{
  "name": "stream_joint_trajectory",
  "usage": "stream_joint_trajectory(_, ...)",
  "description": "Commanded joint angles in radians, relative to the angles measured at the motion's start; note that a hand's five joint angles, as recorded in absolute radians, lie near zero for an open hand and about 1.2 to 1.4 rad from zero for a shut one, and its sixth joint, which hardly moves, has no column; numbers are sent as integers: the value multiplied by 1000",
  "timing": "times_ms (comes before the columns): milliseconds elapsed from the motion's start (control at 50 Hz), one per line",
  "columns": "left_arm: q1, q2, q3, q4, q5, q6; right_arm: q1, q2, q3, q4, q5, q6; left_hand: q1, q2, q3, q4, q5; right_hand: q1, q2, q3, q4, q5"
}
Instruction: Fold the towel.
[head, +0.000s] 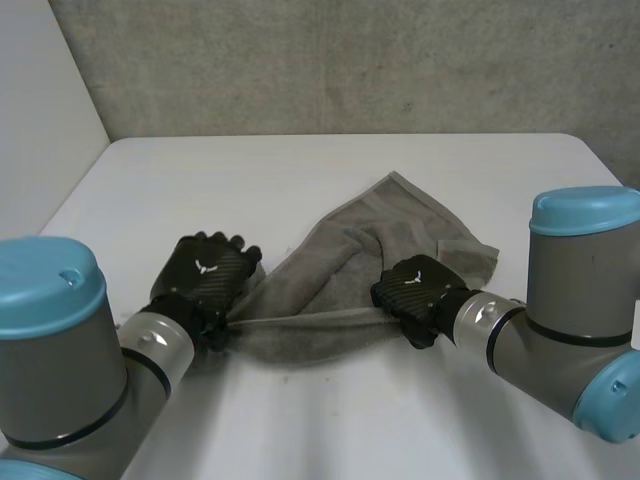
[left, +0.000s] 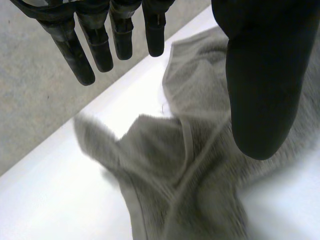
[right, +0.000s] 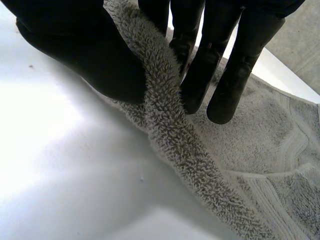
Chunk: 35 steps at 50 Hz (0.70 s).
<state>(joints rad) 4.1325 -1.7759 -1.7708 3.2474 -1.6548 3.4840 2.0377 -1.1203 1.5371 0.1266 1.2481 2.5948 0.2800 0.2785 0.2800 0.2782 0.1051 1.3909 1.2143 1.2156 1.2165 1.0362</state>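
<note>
A grey towel lies crumpled on the white table, its near edge stretched between my two hands. My left hand is at the towel's left end. In the left wrist view its fingers are straight and spread away from the thumb, and the towel lies loose below the palm, free of the hand. My right hand is at the near edge toward the right. There its thumb and fingers pinch a rolled fold of the towel.
A grey concrete wall rises behind the table's far edge, and a pale panel stands at the left. Bare tabletop stretches beyond and in front of the towel.
</note>
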Motion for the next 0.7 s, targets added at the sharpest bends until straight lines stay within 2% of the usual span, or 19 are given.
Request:
stream_joint_trajectory(20,9,-20,60,-5,70,-2,1,-12,28,-28,5,-7,89,91,89,91,90,5,182,181,180,186)
stream_joint_trajectory(120,18,-106,111,-32,84,-11,1,-15,35,-48,13,-9,265,266,265,267,265,5,182,181,180,186)
stream_joint_trajectory(260,20,-112,97,-78,87,-49,1,-12,34,-51,13,-10,265,267,265,267,266,5,182,181,180,186)
stream_joint_trajectory(440,20,-164,91,-41,87,-177,1,-9,40,-61,13,-10,262,264,262,264,263,5,182,181,180,186)
stream_joint_trajectory(560,17,-218,103,-32,86,-186,1,-13,48,-71,11,-9,274,276,274,276,274,5,182,181,180,186)
stream_joint_trajectory(620,17,-246,111,-31,84,-189,1,-15,51,-79,13,-9,406,408,406,408,407,5,182,181,180,186)
stream_joint_trajectory(660,17,-251,119,-25,86,-194,1,-15,51,-79,13,-9,640,641,640,642,640,5,182,181,180,186)
stream_joint_trajectory(680,17,-251,119,-24,86,-194,-1,-15,51,-79,13,-9,641,643,641,643,641,5,182,181,180,186)
stream_joint_trajectory(700,17,-251,119,-18,86,-198,-1,-15,51,-79,13,-9,763,765,763,765,764,5,182,181,180,186)
